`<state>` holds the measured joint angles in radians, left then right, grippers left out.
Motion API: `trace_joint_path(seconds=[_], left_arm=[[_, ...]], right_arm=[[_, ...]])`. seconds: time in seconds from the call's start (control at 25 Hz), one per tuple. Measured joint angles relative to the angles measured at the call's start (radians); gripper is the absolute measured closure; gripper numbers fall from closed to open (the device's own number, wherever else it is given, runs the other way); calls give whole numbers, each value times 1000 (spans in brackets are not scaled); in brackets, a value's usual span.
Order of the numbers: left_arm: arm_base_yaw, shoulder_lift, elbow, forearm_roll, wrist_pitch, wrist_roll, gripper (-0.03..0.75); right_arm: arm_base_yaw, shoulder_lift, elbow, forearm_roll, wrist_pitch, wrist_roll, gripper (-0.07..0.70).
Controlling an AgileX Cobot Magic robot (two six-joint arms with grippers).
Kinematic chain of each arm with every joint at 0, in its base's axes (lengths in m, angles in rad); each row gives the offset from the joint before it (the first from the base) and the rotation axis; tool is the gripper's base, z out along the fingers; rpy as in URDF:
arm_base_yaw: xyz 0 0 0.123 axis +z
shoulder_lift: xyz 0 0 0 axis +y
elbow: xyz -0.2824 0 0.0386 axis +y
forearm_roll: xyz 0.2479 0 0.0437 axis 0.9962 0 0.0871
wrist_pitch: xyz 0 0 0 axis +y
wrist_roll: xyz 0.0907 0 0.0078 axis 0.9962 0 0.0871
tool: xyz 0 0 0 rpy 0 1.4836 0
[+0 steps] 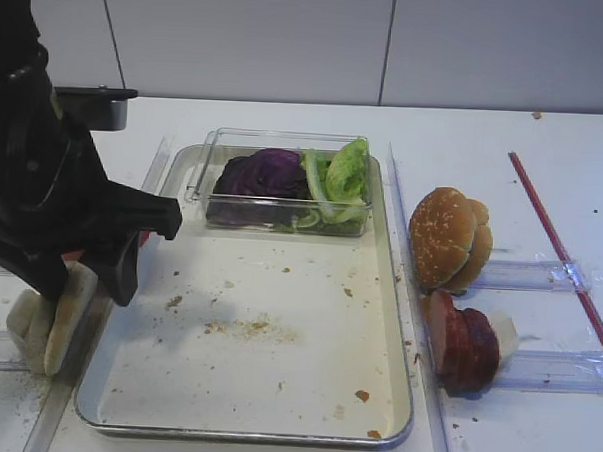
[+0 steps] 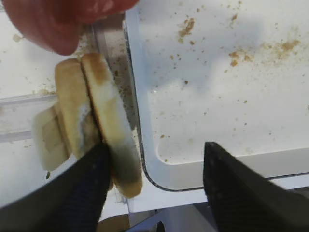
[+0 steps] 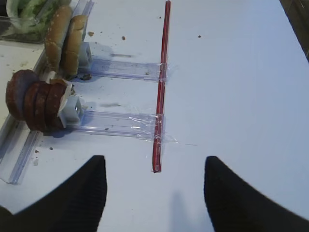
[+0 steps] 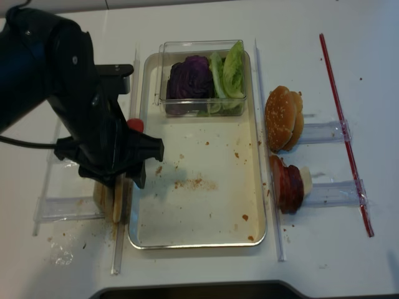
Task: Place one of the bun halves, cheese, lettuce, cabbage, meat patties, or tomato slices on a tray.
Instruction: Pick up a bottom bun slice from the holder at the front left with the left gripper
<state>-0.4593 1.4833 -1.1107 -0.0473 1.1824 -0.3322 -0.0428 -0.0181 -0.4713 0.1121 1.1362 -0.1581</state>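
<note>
Nearest you, the tray (image 1: 394, 390) lies on the white table (image 1: 575, 148), its cream floor holding only scattered crumbs (image 1: 239, 326) at the near end. At its left rim your left tool (image 2: 154, 169) stands with its two fingers spread wide: one finger (image 2: 82, 188) sits against the face of the outer bun half (image 2: 113, 140), the other finger (image 2: 241, 183) hangs over the tray's corner, so nothing is clamped. You can count two bun halves standing on edge there, with a thicker pale piece (image 2: 46, 140) behind them, all in a clear rail outside the tray. A red round thing (image 2: 53, 19), blurred, fills the top of the left wrist view; you cannot tell what it is.

On the right side, your right tool (image 3: 153, 193) hangs spread over bare table, gripping nothing. Ahead of it lies one red stick (image 3: 161, 87) taped across two clear rails. The nearer rail carries the meat patties (image 3: 36, 101), about four discs on edge. The farther rail carries the sesame bun (image 1: 449, 237), two domed pieces side by side.

Farthest off, one small clear box (image 1: 283, 190) sits inside the tray's far end, with one cabbage (image 1: 264, 172) mound on its left and the lettuce (image 1: 342, 178) on its right.
</note>
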Motion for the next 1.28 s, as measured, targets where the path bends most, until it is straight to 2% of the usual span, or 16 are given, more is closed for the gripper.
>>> trace_joint_path(seconds=[0.24, 0.68, 0.8, 1.12, 1.28], left_arm=[[0, 11, -6, 8, -4, 0, 302], [-8, 51, -24, 40, 26, -28, 315], [-8, 58, -22, 113, 35, -51, 362], [-8, 79, -14, 172, 33, -59, 611], [-8, 79, -14, 174, 33, -59, 649]], right_arm=[[0, 0, 0, 0, 0, 0, 151], [0, 0, 0, 0, 0, 0, 151], [0, 0, 0, 0, 0, 0, 151], [0, 0, 0, 0, 0, -2, 151], [0, 0, 0, 0, 0, -2, 151]])
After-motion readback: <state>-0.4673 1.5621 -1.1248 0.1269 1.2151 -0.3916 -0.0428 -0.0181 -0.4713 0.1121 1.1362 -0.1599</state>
